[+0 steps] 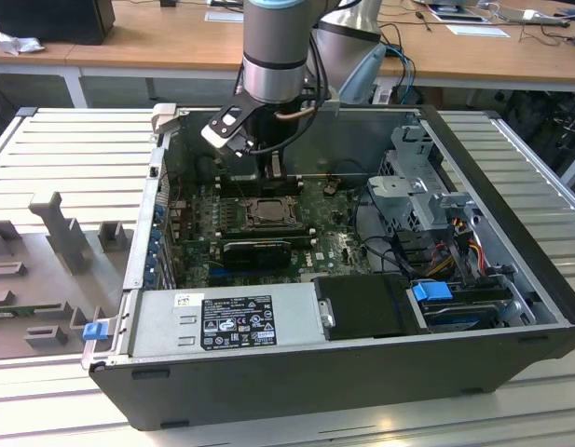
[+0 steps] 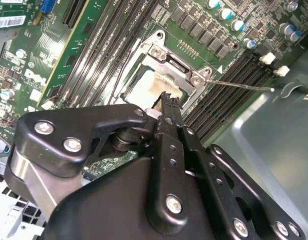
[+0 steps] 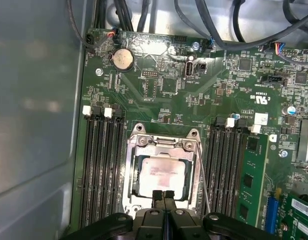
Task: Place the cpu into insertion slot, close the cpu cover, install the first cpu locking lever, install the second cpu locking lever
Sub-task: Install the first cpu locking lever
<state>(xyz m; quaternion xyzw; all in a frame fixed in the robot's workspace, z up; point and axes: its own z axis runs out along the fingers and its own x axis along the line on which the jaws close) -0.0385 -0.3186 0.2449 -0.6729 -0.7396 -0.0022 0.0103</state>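
Observation:
The cpu (image 3: 163, 174), a pale silvery square, lies in the socket on the green motherboard (image 3: 158, 85). The cpu cover (image 3: 140, 149), a silvery metal frame, lies down flat around it and hides the insertion slot's rim. A thin wire locking lever (image 3: 203, 175) runs along one side of the cover; in the second wrist view this lever (image 2: 243, 85) sticks out past the cover (image 2: 166, 52). My gripper (image 3: 163, 196) is shut, its black fingertips (image 2: 167, 100) together at the cover's edge over the cpu (image 2: 144, 87). In the exterior view the gripper (image 1: 273, 175) hangs just behind the socket (image 1: 266, 212).
Black memory slots (image 3: 101, 165) flank the socket on both sides. The case's grey wall (image 3: 34, 100) stands close by. A grey drive cage (image 1: 422, 191), cables (image 1: 455, 251) and a power supply (image 1: 226, 321) fill the rest of the case.

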